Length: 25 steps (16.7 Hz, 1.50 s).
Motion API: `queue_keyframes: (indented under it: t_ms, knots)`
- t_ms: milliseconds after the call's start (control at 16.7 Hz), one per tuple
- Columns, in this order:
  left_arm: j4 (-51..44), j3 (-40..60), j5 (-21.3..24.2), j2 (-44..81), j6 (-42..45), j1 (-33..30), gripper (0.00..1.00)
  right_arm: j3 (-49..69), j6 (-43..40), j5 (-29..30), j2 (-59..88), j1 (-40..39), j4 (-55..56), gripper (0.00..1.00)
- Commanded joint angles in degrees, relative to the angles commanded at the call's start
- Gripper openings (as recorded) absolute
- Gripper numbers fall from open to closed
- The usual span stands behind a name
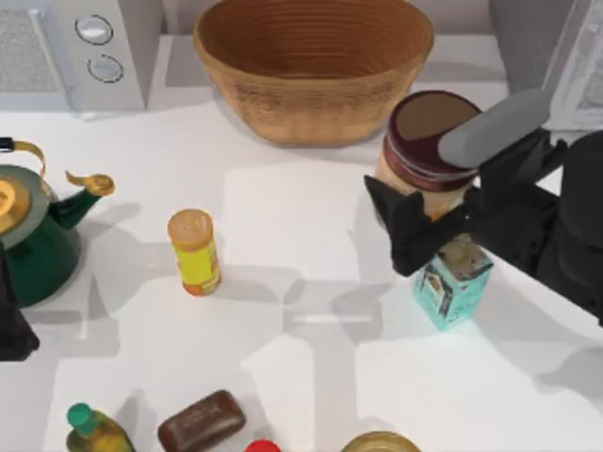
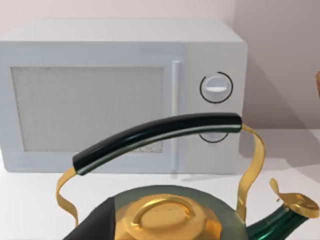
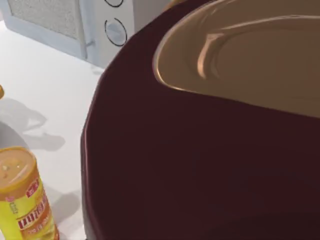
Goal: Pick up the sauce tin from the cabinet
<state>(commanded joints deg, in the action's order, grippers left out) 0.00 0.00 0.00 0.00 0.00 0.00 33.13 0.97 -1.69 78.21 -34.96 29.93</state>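
Note:
The sauce tin (image 1: 429, 137), short and wide with a dark maroon top and tan side, hangs above the table's right half, just over a teal carton (image 1: 452, 281). My right gripper (image 1: 426, 215) is shut on it, with one black finger (image 1: 400, 224) against its side. The tin's maroon rim (image 3: 175, 165) looms very close in the right wrist view. The grey cabinet (image 1: 570, 52) stands at the back right corner. My left gripper (image 1: 13, 331) is parked at the table's left edge beside a green kettle (image 1: 33, 235).
A woven basket (image 1: 311, 66) sits at the back centre and a light grey microwave (image 1: 75, 47) at the back left. A yellow tube (image 1: 195, 252) stands mid-table. A green-capped bottle (image 1: 92, 431), a brown block (image 1: 202, 421) and a round tin (image 1: 381, 443) line the front edge.

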Motion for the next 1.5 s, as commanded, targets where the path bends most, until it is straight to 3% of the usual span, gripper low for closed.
queue_keyframes:
  t_ms: [360, 780, 1500]
  knots:
    - [0.0, 0.0, 0.0, 0.0, 0.0, 0.0, 1.00, 2.7, 0.1, -1.1, 13.8, -5.9, 4.0, 0.00]
    - [0.0, 0.0, 0.0, 0.0, 0.0, 0.0, 1.00, 3.0, 0.2, -1.0, 14.9, -6.0, 4.7, 0.00]
    - [0.0, 0.0, 0.0, 0.0, 0.0, 0.0, 1.00, 10.7, 0.3, -0.4, 31.6, -6.5, 13.6, 0.00]
